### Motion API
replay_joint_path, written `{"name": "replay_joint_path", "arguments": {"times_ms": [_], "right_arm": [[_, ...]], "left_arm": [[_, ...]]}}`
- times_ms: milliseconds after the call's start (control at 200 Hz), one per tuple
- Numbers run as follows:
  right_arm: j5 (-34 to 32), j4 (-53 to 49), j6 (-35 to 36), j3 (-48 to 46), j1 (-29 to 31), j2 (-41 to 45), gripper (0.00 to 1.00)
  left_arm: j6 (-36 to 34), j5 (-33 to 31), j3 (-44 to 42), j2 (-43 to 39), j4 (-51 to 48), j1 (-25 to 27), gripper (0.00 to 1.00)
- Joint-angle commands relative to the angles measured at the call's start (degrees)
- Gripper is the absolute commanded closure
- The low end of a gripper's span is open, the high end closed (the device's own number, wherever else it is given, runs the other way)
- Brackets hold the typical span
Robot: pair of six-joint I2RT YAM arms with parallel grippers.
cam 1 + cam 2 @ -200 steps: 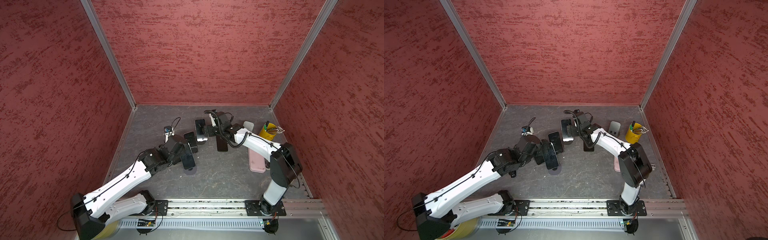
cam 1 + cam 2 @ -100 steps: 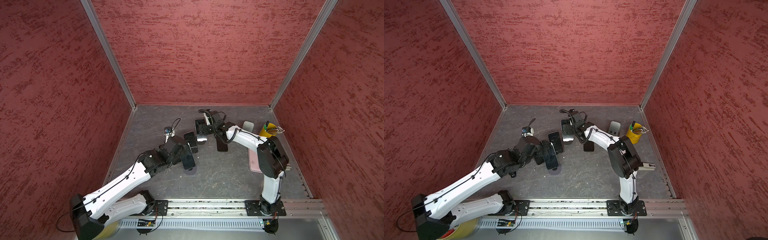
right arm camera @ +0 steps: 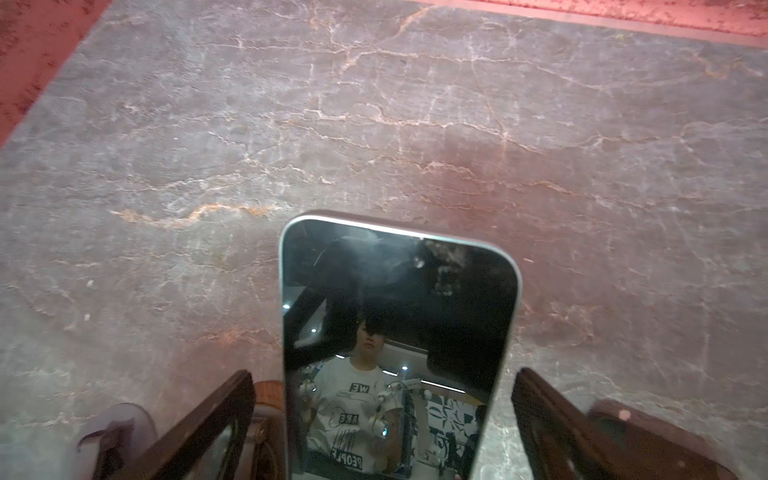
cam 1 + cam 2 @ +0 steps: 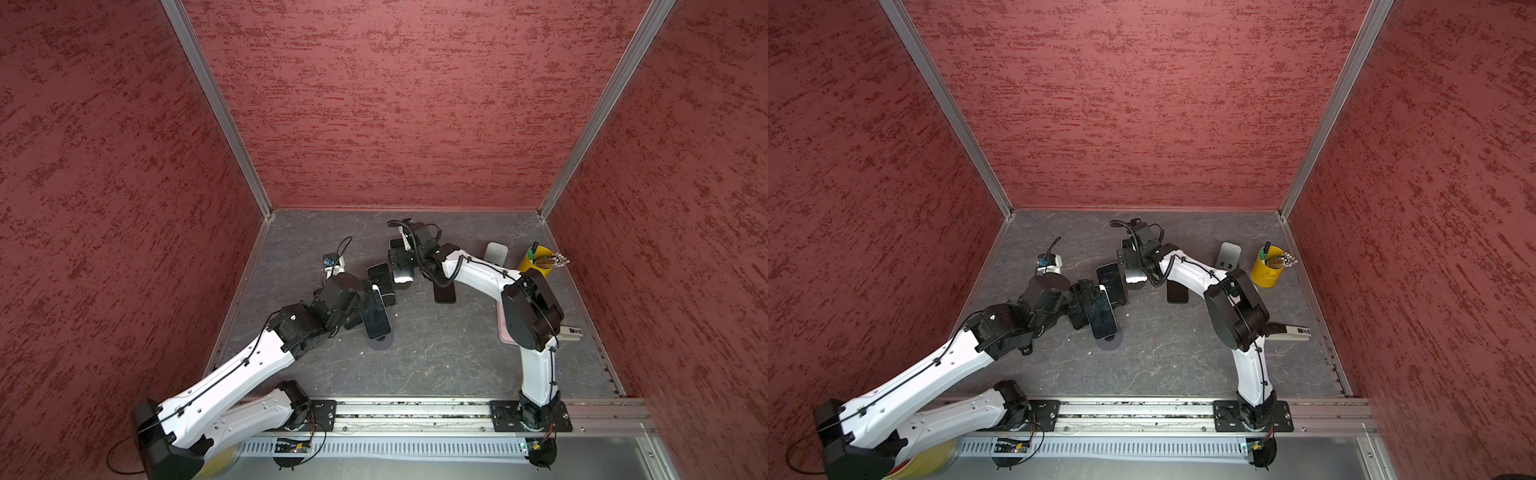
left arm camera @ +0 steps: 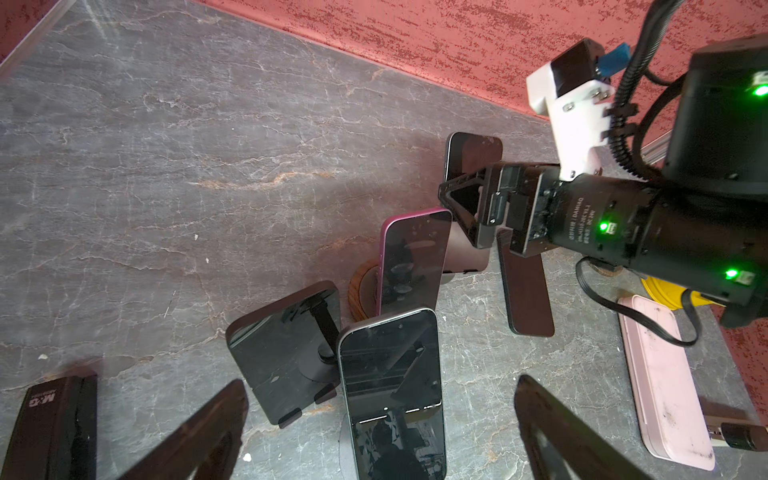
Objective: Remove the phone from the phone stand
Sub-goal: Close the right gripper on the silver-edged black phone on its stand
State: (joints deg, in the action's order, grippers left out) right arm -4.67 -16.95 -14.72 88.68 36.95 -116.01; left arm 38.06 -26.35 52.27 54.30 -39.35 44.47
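Several phones stand on stands in mid-table. A dark phone (image 5: 390,390) with a grey rim leans on a phone stand with a round base (image 4: 381,344). My left gripper (image 5: 382,384) is open, one finger (image 5: 199,432) on each side of the phone without touching it. My right gripper (image 3: 384,374) is open too, astride a silver-rimmed phone (image 3: 399,316) beside a wooden stand (image 3: 268,395). Both top views show the left gripper (image 4: 365,307) (image 4: 1086,301) and the right gripper (image 4: 401,266) (image 4: 1129,266) close together.
A pink-rimmed phone (image 5: 413,257) leans on the wooden stand (image 5: 359,286); a bare black stand (image 5: 286,353) is next to it. A dark phone (image 4: 444,293) lies flat. A pink case (image 5: 665,382), yellow pen cup (image 4: 536,259) and grey stand (image 4: 496,252) are on the right.
My right gripper has moved left over the silver-rimmed phone, and its elbow has swung in. The left arm has barely shifted. Both grippers stay open.
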Motion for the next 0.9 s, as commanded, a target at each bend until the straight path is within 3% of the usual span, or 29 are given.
{"name": "replay_joint_path", "arguments": {"times_ms": [0,286,892], "right_arm": [[-3.85,0.76,0.81,2.06,0.4,-1.52,0.01],[-4.81,1.82,0.93,1.89,1.26,-2.91,0.05],[-5.54,2.96,-0.34,0.83,2.16,-2.24,0.34]], "left_arm": [[-1.64,0.89,0.03,-0.76,1.27,-0.53,0.0],[-3.57,1.92,0.36,-0.69,2.57,-2.15,0.0],[-4.91,4.1,-0.39,-1.12,3.48,-5.07,0.0]]}}
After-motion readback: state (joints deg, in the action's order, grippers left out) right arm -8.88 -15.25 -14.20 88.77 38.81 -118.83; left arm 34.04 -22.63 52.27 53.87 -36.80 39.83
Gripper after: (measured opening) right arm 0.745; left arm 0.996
